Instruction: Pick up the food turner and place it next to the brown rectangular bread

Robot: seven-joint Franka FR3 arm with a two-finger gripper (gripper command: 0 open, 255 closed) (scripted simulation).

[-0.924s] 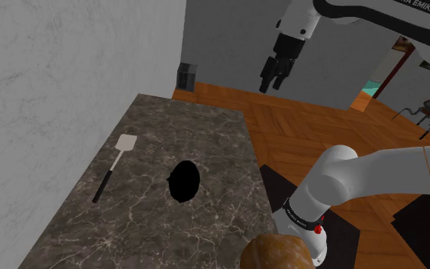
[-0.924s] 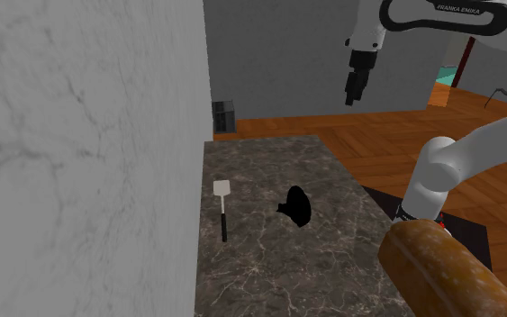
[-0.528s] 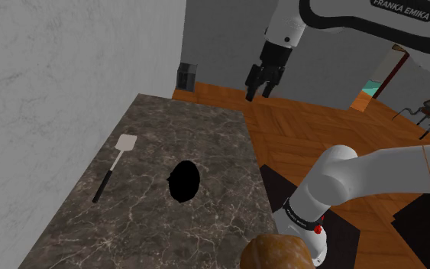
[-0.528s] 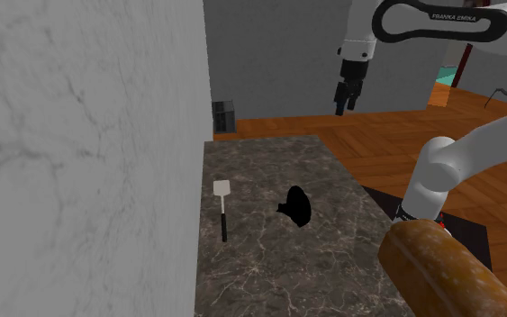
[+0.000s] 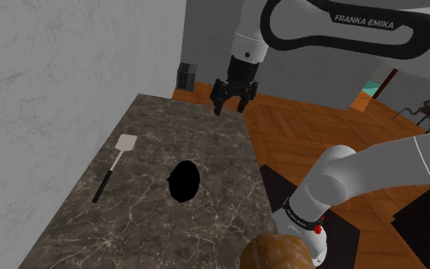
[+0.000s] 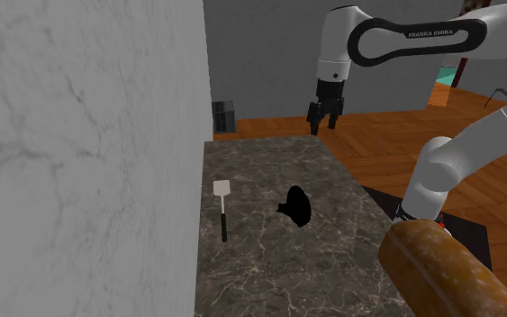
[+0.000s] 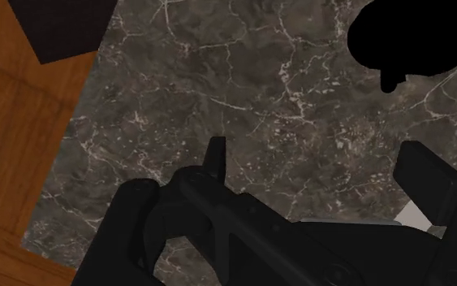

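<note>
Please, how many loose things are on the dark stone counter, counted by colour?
White blade with black handle, the food turner: 1
All black, the black object: 1
Brown, the bread: 1
Total on the counter: 3

The countertop [image 5: 205, 137] is dark veined stone, the floor [image 5: 320, 130] wood planks, the bread [image 6: 440, 270] smooth and faintly glossy.

Dark marble tabletop [image 5: 213, 222] against a pale veined wall [image 5: 53, 69].
Wood parquet floor [image 5: 312, 122] lies beyond its far edge, where a small dark box [image 5: 186, 76] stands.
</note>
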